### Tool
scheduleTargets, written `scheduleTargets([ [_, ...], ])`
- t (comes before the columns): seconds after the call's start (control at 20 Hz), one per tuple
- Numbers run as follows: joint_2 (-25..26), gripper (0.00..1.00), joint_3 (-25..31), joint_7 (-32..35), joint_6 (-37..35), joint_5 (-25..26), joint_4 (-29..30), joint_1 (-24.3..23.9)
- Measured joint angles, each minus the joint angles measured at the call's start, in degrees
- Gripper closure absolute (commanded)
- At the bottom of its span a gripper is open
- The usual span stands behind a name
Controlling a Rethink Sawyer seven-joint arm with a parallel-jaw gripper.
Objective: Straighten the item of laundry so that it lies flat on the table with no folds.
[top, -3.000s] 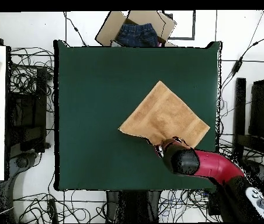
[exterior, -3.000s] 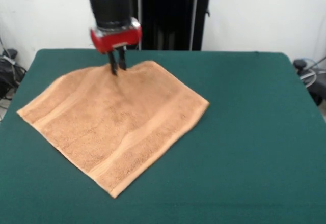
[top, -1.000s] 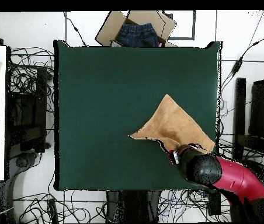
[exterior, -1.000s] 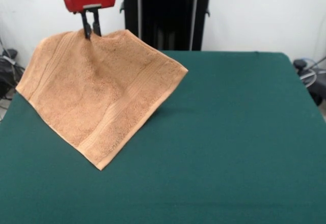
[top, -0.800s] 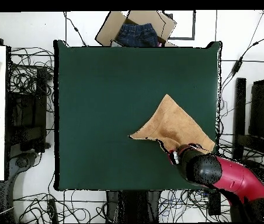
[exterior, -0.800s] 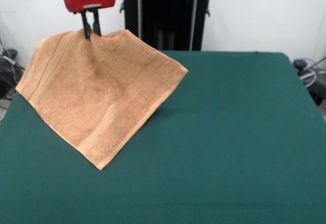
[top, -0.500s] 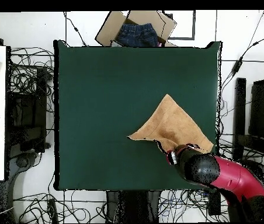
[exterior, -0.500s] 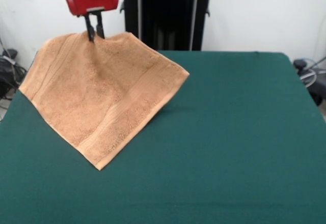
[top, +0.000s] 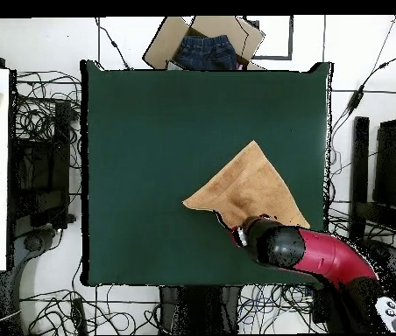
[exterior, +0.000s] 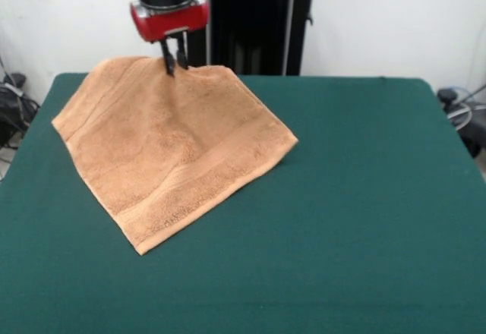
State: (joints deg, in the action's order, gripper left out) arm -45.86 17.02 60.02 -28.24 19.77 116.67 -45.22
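Front view: gripper [exterior: 174, 65] pinched on the far edge of the towel [exterior: 171, 148], holding that edge raised. The cloth slopes down from the jaws to its near corner, which rests on the table [exterior: 364, 197].

Overhead view: towel [top: 250, 188] lies just beyond the gripper [top: 236, 234], toward the table's [top: 149, 131] middle; the jaws themselves are hidden under the arm.

The orange-tan terry towel [exterior: 171, 148] [top: 247, 189], crossed by a woven band stripe near its lower edge, slopes up off the dark green table [exterior: 364, 197] [top: 166, 131] from one low corner to a raised far corner left of the table's centre.
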Motion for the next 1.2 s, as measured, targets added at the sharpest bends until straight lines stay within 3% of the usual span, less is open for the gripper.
scheduleTargets([
  [0.75,4.1,1.0,-0.01,0.06,0.06,-2.65,0.2,0.89],
  [1.2,7.01,1.0,0.0,0.08,4.81,-5.92,4.94,0.89],
])
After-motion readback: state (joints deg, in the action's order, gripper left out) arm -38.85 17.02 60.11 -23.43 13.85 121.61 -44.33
